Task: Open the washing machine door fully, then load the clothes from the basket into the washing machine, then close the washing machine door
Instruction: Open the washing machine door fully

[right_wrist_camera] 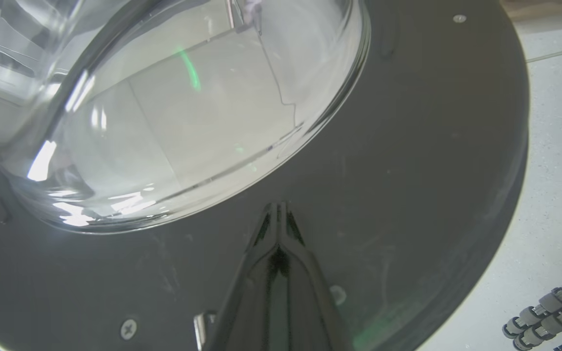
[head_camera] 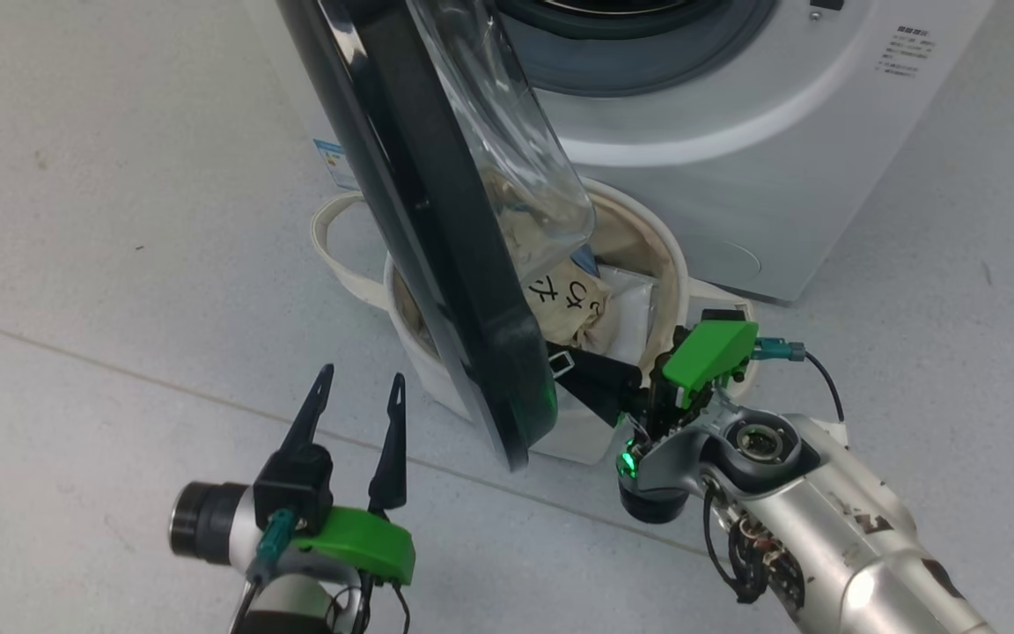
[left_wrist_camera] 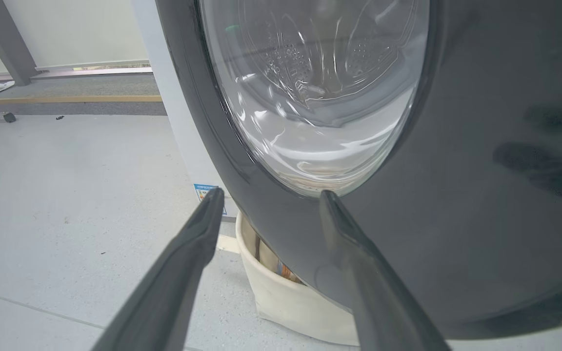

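Not much can really be read here. Black handwritten marks are seen on the cream fabric (head_camera: 562, 298), just right of the washing machine door (head_camera: 437, 264) near its lower end; they look like characters but can't be made out. A small blue label (head_camera: 334, 163) is stuck on the washing machine (head_camera: 736, 150) just left of the door, print too tiny. Grey printed lines (head_camera: 907, 53) well right of the door are illegible too.

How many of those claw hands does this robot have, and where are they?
2. The left gripper is open, facing the door's outer side. The right gripper is shut, pointing at the door's inner rim, above the basket.
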